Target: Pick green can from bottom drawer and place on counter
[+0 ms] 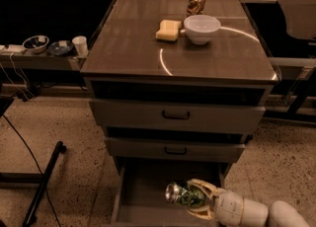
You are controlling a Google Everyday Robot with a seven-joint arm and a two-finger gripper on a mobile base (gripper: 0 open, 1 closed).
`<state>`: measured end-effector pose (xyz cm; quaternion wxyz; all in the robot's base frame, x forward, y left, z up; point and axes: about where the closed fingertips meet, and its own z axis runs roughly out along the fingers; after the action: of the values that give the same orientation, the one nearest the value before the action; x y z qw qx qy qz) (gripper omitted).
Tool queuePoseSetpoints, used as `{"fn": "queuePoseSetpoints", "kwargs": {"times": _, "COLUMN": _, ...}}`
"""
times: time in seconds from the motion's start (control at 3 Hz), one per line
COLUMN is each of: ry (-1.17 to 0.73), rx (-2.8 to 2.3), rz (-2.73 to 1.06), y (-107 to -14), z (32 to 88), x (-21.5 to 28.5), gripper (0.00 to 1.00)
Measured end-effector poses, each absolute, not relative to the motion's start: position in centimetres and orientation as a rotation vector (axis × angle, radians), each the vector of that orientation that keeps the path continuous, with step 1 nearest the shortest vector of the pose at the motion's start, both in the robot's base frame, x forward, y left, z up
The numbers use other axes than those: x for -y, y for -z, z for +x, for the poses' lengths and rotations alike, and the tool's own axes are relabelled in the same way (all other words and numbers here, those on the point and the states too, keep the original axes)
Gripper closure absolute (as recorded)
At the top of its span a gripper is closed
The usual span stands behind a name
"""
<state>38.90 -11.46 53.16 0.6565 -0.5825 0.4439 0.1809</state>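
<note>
Cream-coloured fingers (200, 186) of the end effector (190, 197) are clenched around the green can (183, 195), one finger above it and one below. The can lies on its side with its silvery end pointing left. It sits over the open bottom drawer (143, 189), toward the right front of the tray; whether it touches the drawer floor cannot be told. The pale, rounded arm (247, 212) enters from the lower right corner. Above the open drawer are two upper drawers (175, 115), each with a dark handle, making three drawers in all; both upper ones stand slightly ajar. The glossy dark brown counter (128, 48) on top carries a curved light reflection and three things toward its back: one white bowl (201, 27), one yellow sponge (168, 29) just beside the bowl on its left, and one coppery can (196, 3) behind them. That makes two cans in view. To the left, a lower side shelf (34, 59) holds two small bowls (35, 43) and one cup (79, 45). The floor (69, 127) is speckled tan, with a black stand (42, 184) lying across it at lower left.
</note>
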Motion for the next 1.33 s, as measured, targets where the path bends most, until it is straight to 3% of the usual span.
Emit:
{"fn": "queuePoseSetpoints", "kwargs": {"times": 0.33, "ry": -0.316, "rx": -1.065, "rz": -1.384, "y": -59.5, "z": 37.6, "x": 9.9, "gripper": 1.00}}
{"fn": "queuePoseSetpoints", "kwargs": {"times": 1.0, "ry": -0.152, "rx": -1.390, "rz": -1.293, "y": -70.1, "z": 42.6, "x": 10.7, "gripper": 1.00}}
{"fn": "queuePoseSetpoints", "kwargs": {"times": 1.33, "ry": -0.132, "rx": -1.431, "rz": -1.311, "y": -71.9, "z": 42.5, "x": 10.3, "gripper": 1.00}}
